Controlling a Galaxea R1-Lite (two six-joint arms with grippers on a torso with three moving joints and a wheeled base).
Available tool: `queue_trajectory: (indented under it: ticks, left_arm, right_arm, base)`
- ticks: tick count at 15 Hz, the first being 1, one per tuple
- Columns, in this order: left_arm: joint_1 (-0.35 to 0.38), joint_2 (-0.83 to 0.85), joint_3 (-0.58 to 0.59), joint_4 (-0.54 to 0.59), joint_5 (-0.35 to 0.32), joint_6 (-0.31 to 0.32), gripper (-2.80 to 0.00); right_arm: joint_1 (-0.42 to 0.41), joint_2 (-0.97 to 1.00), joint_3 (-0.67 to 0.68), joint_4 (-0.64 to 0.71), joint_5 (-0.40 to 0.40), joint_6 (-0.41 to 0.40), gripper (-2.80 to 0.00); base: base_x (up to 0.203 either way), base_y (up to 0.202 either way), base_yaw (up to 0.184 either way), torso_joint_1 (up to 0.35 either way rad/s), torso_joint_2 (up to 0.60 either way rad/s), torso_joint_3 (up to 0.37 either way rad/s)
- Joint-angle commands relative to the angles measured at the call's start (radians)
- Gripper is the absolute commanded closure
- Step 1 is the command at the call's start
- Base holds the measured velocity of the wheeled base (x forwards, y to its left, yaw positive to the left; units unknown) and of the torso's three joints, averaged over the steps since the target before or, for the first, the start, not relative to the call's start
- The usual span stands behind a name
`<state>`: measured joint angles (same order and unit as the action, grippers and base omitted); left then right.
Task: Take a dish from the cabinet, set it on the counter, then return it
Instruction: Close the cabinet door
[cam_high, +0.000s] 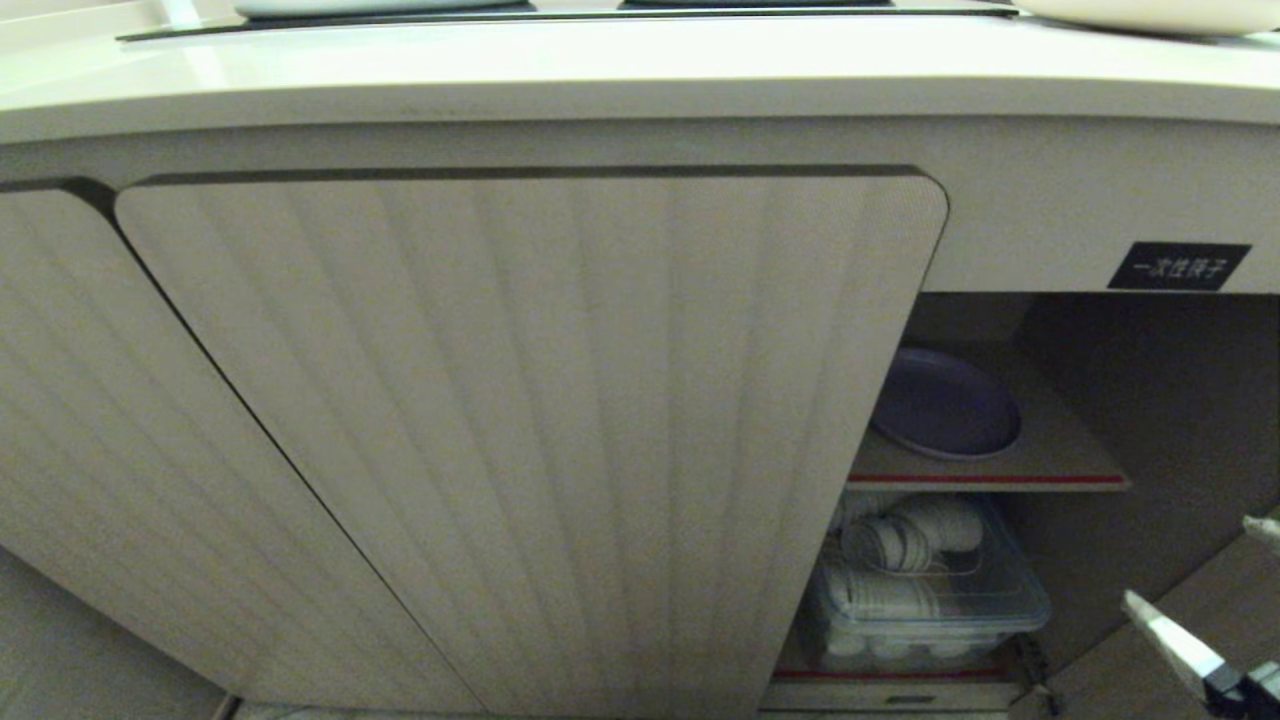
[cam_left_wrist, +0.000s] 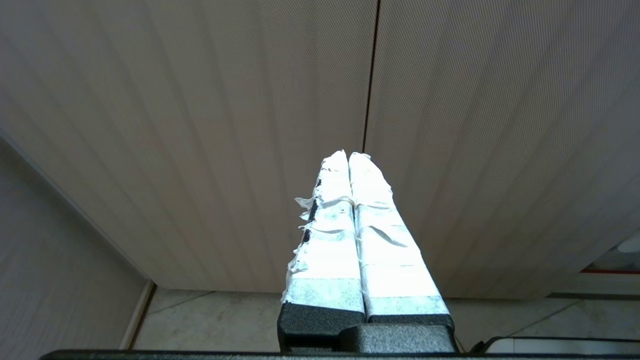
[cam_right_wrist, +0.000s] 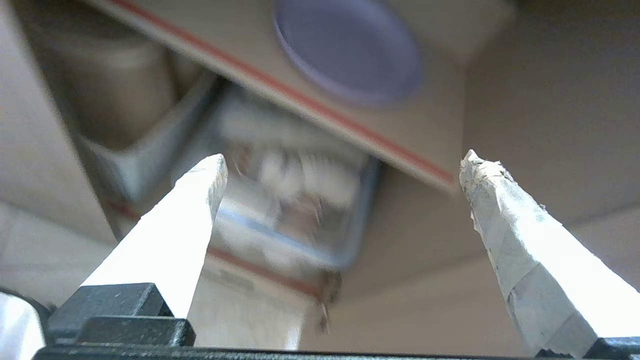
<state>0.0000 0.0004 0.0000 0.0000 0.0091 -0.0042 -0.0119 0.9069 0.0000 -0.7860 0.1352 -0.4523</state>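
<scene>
While the dish (cam_high: 945, 402) is lying flat on the inner shelf (cam_high: 1060, 455) of the cabinet (cam_high: 540, 420), toward the shelf's left side and partly hidden behind the edge of the ribbed door, nothing is touching it. A red strip is running along the shelf's front edge, and below it a clear plastic bin (cam_high: 925, 590) of white cups is sitting on the cabinet floor. A small black label (cam_high: 1178, 266) is showing on the panel above the opening, under the counter (cam_high: 600, 75). Well below and to the right of the dish, the right gripper (cam_right_wrist: 340, 170) is pointing up into the opening with its jaws spread wide and empty. The left gripper (cam_left_wrist: 348, 156) is facing the closed doors, its taped fingers pressed together on nothing
</scene>
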Motion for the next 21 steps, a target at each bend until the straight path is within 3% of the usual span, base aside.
queue_trajectory:
  ticks: [1,7,13,14,19,21]
  left_arm:
    - [0.0,0.0,0.0,0.0,0.002,0.0,0.0]
    - [0.0,0.0,0.0,0.0,0.0,0.0,0.0]
    - [0.0,0.0,0.0,0.0,0.0,0.0,0.0]
    - [0.0,0.0,0.0,0.0,0.002,0.0,0.0]
    - [0.0,0.0,0.0,0.0,0.0,0.0,0.0]
    - [0.0,0.0,0.0,0.0,0.001,0.0,0.0]
  right_arm:
    - [-0.005,-0.113,0.0,-0.01,0.035,0.0,-2.8]
    - [-0.041,-0.276,0.0,-0.104,0.191,-0.001,-2.8]
    - [-0.085,-0.484,0.0,0.006,0.214,-0.003,-2.8]
    - [-0.079,-0.497,0.0,0.018,0.212,0.005,0.0]
    - [-0.062,-0.579,0.0,0.071,0.208,0.031,0.0]
    - [-0.048,-0.635,0.0,0.137,0.142,0.031,0.0]
  base:
    - [0.0,0.0,0.0,0.0,0.0,0.0]
    - [0.0,0.0,0.0,0.0,0.0,0.0]
    - [0.0,0.0,0.0,0.0,0.0,0.0]
    - [0.0,0.0,0.0,0.0,0.0,0.0]
    - [0.0,0.0,0.0,0.0,0.0,0.0]
    - [0.0,0.0,0.0,0.0,0.0,0.0]
